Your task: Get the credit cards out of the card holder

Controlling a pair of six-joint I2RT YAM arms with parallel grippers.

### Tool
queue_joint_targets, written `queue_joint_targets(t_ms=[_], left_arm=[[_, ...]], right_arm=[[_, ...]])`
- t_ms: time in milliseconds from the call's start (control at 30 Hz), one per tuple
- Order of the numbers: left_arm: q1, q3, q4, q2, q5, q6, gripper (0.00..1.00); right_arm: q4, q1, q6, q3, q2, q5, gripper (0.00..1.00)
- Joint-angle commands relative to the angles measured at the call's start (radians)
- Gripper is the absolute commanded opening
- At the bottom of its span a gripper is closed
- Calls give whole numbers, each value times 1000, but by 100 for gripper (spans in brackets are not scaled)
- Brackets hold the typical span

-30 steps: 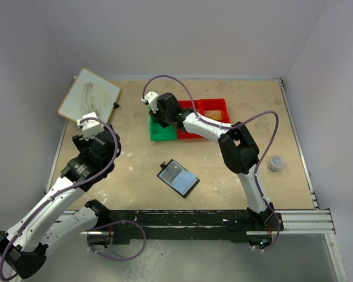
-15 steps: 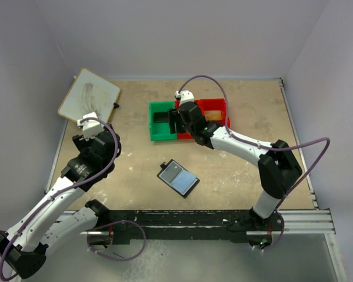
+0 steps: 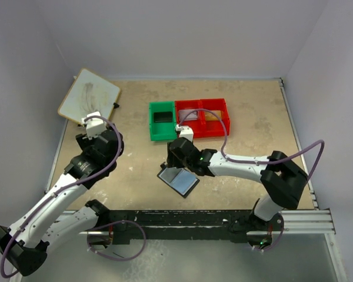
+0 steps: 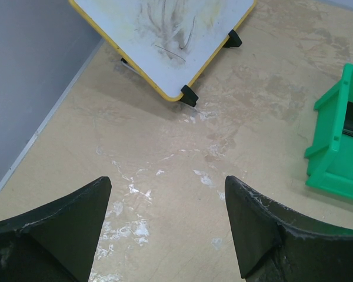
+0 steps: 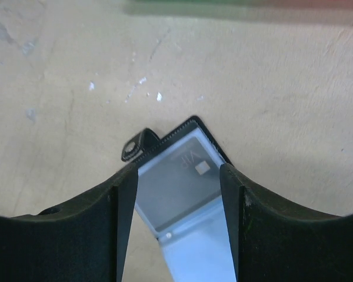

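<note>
The card holder (image 3: 181, 181) lies open on the table, pale grey-blue inside, its black tab (image 5: 135, 144) at the far left corner. A dark credit card (image 5: 175, 182) with a chip sits in its far pocket. My right gripper (image 3: 174, 163) (image 5: 177, 170) is open and low over the holder's far half, with one finger on each side of it and nothing held. Another black card (image 3: 162, 116) lies in the green bin (image 3: 154, 130). My left gripper (image 3: 105, 140) (image 4: 167, 200) is open and empty above bare table at the left.
A red bin (image 3: 203, 130) adjoins the green bin on its right. The green bin's corner shows in the left wrist view (image 4: 335, 158). A yellow-edged whiteboard (image 3: 89, 94) (image 4: 170, 35) leans at the far left. Walls close in on three sides.
My right gripper has swung from over the green bin back toward the near side and now hovers over the open holder. A black card stays in the green bin. The left arm has barely moved.
</note>
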Motion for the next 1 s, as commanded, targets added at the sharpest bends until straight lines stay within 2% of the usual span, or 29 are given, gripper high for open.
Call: queue_joint_targets(t_ms=[0,467,833,900,967], left_arm=[[8,32,14,9,0,25,76],[8,32,15,29,8,26,76],[8,31,15,28,7,28,76],[8,32,15,29,6,29,76],[8,32,15,27,7,29,76]], right_arm=[[26,33,81,-31,-9,-42,61],[-205,83,294,97,118,106,63],[-288,83,381,173,224,112,67],[-302,83,391,184,242,112,77],[-320,84,387,205,268,110,78]])
